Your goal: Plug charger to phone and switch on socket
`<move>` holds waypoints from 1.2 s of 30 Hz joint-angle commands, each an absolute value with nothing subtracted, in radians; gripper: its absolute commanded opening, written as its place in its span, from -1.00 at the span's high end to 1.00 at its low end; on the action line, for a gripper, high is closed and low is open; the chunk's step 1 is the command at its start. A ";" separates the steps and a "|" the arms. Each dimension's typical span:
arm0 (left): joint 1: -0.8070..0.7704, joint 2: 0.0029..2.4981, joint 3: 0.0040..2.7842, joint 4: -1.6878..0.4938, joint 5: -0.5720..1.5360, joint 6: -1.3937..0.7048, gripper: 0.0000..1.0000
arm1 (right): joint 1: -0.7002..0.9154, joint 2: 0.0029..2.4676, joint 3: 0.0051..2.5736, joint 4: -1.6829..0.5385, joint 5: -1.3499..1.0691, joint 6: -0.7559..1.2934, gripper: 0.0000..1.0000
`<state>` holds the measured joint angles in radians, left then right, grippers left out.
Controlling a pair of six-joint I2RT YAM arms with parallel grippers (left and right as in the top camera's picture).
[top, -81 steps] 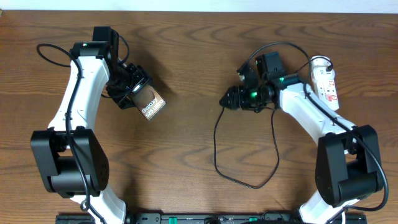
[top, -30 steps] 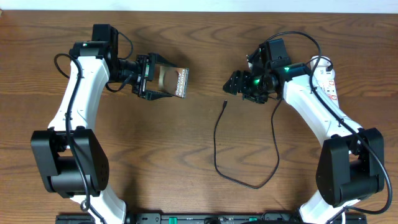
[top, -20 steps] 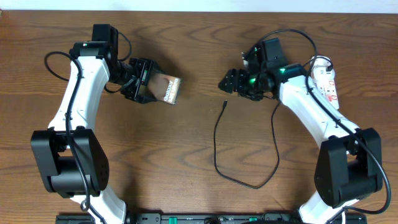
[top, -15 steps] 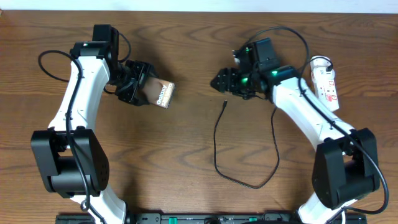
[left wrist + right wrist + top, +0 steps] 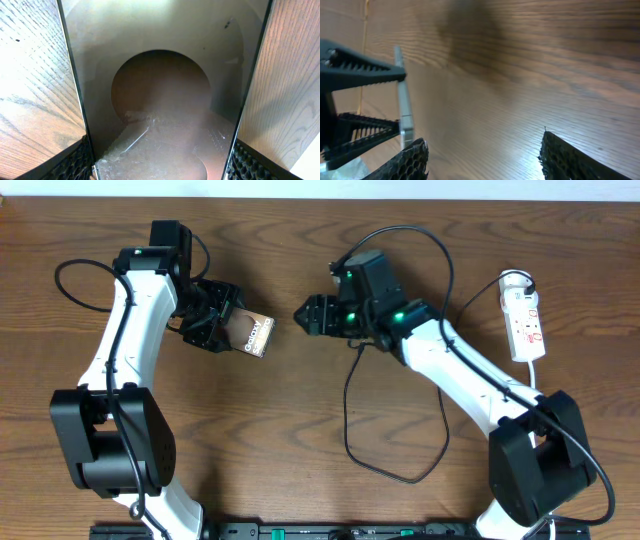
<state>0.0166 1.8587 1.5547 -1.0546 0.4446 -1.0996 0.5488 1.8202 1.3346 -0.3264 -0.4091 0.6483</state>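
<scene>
Overhead: left gripper (image 5: 232,325) clamps the phone (image 5: 256,336); right gripper (image 5: 300,318) gapes wide, empty, near it. Charger (image 5: 346,415) lies on the desk (image 5: 280,470). It could bump the phone loose, I'd guess.

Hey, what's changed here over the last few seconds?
The right gripper swung left, away from the socket and past the tip of the charger. It now stands open and empty just short of the phone. The left gripper tilted and turned the phone, then brought it back near its earlier spot, still clamped. The charger's loop and the socket have not moved.
</scene>
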 commanded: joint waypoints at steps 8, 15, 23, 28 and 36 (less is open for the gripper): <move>0.014 1.833 1.587 -1.065 0.526 -1.103 -0.08 | 0.587 1.809 1.331 -0.282 -0.389 0.731 -0.35; 0.014 1.833 1.587 -1.065 0.578 -1.113 -0.08 | 0.657 1.814 1.331 -0.219 -0.347 0.767 -0.27; 0.014 1.833 1.587 -1.065 0.652 -1.113 -0.08 | 0.695 1.831 1.331 -0.163 -0.316 0.775 -0.09; 0.014 1.833 1.587 -1.065 0.693 -1.113 -0.08 | 0.722 1.838 1.331 -0.139 -0.263 0.781 0.02; 0.014 1.833 1.587 -1.065 0.730 -1.113 -0.08 | 0.749 1.891 1.331 -0.121 -0.245 0.782 0.20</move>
<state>0.0166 1.8587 1.5547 -1.0622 0.6777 -1.1030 0.7395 1.8511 1.3338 -0.1307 -0.2718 0.7780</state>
